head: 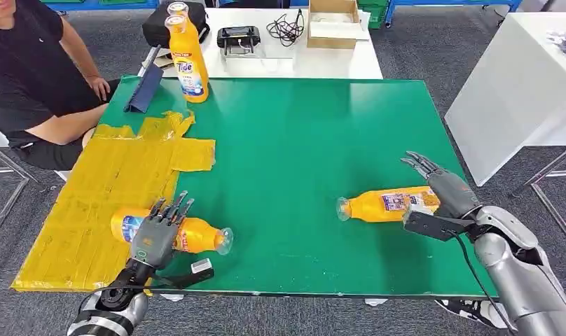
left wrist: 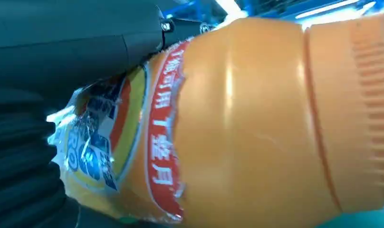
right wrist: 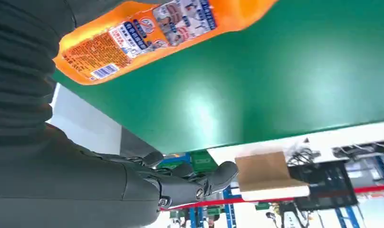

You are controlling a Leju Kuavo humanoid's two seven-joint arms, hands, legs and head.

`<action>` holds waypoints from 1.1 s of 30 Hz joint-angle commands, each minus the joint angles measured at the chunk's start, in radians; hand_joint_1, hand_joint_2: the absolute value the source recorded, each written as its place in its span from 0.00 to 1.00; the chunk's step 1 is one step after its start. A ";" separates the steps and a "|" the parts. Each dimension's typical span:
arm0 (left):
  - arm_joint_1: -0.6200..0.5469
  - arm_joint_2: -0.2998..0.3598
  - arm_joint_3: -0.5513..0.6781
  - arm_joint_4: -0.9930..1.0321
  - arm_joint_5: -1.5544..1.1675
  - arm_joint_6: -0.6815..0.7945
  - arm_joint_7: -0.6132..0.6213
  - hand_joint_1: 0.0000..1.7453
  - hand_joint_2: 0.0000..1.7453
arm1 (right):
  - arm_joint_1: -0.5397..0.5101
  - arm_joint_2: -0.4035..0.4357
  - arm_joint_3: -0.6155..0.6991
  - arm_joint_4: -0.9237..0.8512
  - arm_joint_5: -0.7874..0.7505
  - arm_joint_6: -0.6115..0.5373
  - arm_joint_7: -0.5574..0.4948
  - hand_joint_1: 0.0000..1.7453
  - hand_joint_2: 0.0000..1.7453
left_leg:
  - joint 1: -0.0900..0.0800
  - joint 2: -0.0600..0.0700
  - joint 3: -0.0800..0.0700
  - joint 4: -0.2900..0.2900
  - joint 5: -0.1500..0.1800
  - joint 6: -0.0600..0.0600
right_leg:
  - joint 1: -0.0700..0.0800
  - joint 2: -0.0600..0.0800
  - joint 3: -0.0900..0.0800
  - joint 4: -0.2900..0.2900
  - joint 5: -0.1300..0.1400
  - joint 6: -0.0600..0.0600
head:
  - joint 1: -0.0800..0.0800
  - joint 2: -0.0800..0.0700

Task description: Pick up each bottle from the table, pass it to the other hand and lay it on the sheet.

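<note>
An orange detergent bottle [head: 196, 236] [left wrist: 256, 123] lies on its side, its base on the right part of the yellow sheet [head: 105, 192] and its cap out over the green table [head: 301, 140]. My left hand [head: 155, 234] [left wrist: 62, 57] rests over its label with fingers stretched out straight and the thumb apart. A second orange bottle [head: 385, 204] [right wrist: 147, 33] lies on the table at the right, cap pointing left. My right hand [head: 441, 194] [right wrist: 133, 185] sits at its base, fingers extended and not wrapped around it. Two more bottles [head: 188, 59] stand at the far left.
A person [head: 35, 77] sits at the table's far left corner, beside a blue folder [head: 146, 87]. Behind the green table is a white table [head: 336, 59] with a cardboard box [head: 333, 21], a black bag and a device. Another white table [head: 518, 84] stands to the right.
</note>
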 commanded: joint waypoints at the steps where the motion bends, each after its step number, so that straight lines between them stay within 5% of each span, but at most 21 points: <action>1: -0.004 0.010 -0.052 -0.020 0.117 0.014 -0.076 0.00 1.00 | -0.213 0.010 0.119 0.308 0.008 0.075 -0.002 0.00 1.00 | -0.001 0.003 -0.001 0.000 0.000 0.001 | -0.001 0.003 -0.003 0.000 0.001 0.000 | 0.000 0.000; 7: -0.011 0.020 -0.044 -0.016 0.160 0.012 -0.105 0.00 1.00 | -0.273 -0.042 0.169 0.349 -0.023 0.167 -0.015 0.00 1.00 | -0.001 0.001 -0.003 0.001 0.000 0.001 | 0.000 0.000 -0.005 0.000 0.000 0.000 | 0.000 0.000; 21: -0.040 0.020 -0.020 0.000 0.220 -0.015 -0.098 0.00 1.00 | -0.264 -0.079 0.227 0.321 -0.079 0.164 0.008 0.00 1.00 | -0.001 0.000 -0.004 0.000 0.000 0.001 | 0.000 0.000 -0.006 0.000 0.000 0.000 | 0.000 0.000; 26: -0.006 0.002 0.017 -0.113 0.551 -0.186 -0.279 0.00 1.00 | -0.247 -0.116 0.241 0.292 -0.096 0.158 0.023 0.00 1.00 | 0.000 0.000 -0.005 0.001 -0.001 0.001 | 0.000 0.000 -0.007 0.000 0.000 0.000 | 0.000 0.000; 28: 0.034 0.008 -0.006 -0.315 0.946 -0.471 -0.392 0.00 1.00 | -0.231 -0.124 0.242 0.288 -0.107 0.157 0.030 0.00 1.00 | -0.001 -0.001 -0.006 0.001 0.000 0.001 | 0.000 -0.001 -0.007 0.000 0.000 0.000 | 0.000 0.000; 29: 0.068 0.023 -0.013 -0.429 1.214 -0.555 -0.392 0.00 0.00 | -0.234 -0.109 0.253 0.309 -0.092 0.142 0.034 0.00 1.00 | 0.000 0.000 -0.007 0.002 -0.001 0.001 | 0.001 -0.001 -0.008 0.000 0.000 0.000 | 0.000 0.000; 31: 0.094 -0.075 0.131 -0.490 1.402 -0.821 -0.392 0.00 0.00 | -0.242 -0.069 0.263 0.369 -0.045 0.100 0.044 0.00 1.00 | 0.000 0.001 -0.007 0.002 -0.001 0.001 | 0.001 0.001 -0.009 0.001 0.000 0.000 | 0.000 0.000; 33: 0.112 -0.112 0.165 -0.575 1.360 -0.865 -0.392 0.00 0.00 | -0.261 -0.016 0.274 0.448 -0.019 0.069 0.041 0.00 1.00 | 0.000 0.004 -0.004 0.000 -0.002 0.001 | 0.001 0.003 -0.007 -0.001 0.001 0.000 | 0.000 0.000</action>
